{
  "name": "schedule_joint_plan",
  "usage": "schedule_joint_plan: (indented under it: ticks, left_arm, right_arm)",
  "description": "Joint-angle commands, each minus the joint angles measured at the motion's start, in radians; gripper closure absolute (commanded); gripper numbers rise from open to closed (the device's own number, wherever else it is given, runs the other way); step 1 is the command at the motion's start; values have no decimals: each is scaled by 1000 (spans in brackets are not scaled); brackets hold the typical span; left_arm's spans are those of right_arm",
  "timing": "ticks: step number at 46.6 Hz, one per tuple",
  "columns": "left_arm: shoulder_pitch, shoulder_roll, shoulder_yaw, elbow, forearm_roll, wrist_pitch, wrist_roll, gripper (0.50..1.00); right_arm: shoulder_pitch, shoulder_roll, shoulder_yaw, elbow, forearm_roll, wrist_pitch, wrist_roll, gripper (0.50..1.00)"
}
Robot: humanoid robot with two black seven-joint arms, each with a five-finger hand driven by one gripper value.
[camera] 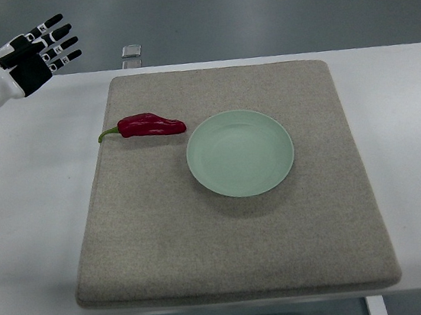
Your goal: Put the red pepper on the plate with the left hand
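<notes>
On mat (230, 255), left of plate (241, 153): glossy dark-red pepper (149, 125), green stem; left hand (33, 56) fingers (58, 44) spread, empty.

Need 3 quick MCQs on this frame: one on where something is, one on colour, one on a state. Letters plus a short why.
1. Where does the red pepper lie?
A. On the mat, just left of the plate
B. On the plate
C. On the bare table, off the mat

2. What colour is the plate?
A. Dark blue
B. Pale green
C. Yellow

3. What is the state of the left robot hand?
A. Shut on the pepper
B. Curled into a fist on the plate
C. Open, fingers spread, holding nothing

Key:
1 A: the pepper rests on the grey mat, its tip near the plate's upper-left rim, not on it.
2 B: the plate is a pale mint green, with nothing on it.
3 C: the hand is at the upper left, over the table's far edge, well away from the pepper, fingers extended.
</notes>
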State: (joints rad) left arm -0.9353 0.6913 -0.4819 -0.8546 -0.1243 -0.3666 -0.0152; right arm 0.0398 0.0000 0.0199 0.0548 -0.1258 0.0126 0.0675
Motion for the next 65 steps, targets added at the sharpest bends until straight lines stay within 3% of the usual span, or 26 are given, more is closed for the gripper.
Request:
schedule_joint_plan:
  ticks: [1, 8, 13, 25, 36, 46, 65]
  left_arm:
    - [-19, 1, 0, -6, 194, -9, -12, 506]
    - [-56, 2, -1, -11, 653, -2, -163, 508]
    - [-66, 4, 0, -27, 873, 3, -221, 510]
    - [-141, 1, 129, -46, 1117, 11, -236, 510]
    - [-175, -73, 253, -49, 1220, 181, -236, 514]
    - [-180, -133, 358, -40, 1293, 250, -235, 514]
    - [-181, -263, 424, 118, 1302, 259, -224, 516]
  right_arm:
    - [0, 0, 0, 0, 0, 0, 0, 572]
    - [0, 0, 0, -1, 0, 0, 0, 572]
    - [0, 0, 0, 0, 0, 1, 0, 572]
    - [0, 0, 0, -1, 0, 1, 0, 572]
    - [0, 0, 0, 0, 0, 1, 0, 572]
    - [0, 0, 0, 0, 0, 0, 0, 572]
    - [0, 0, 0, 0, 0, 0, 0, 572]
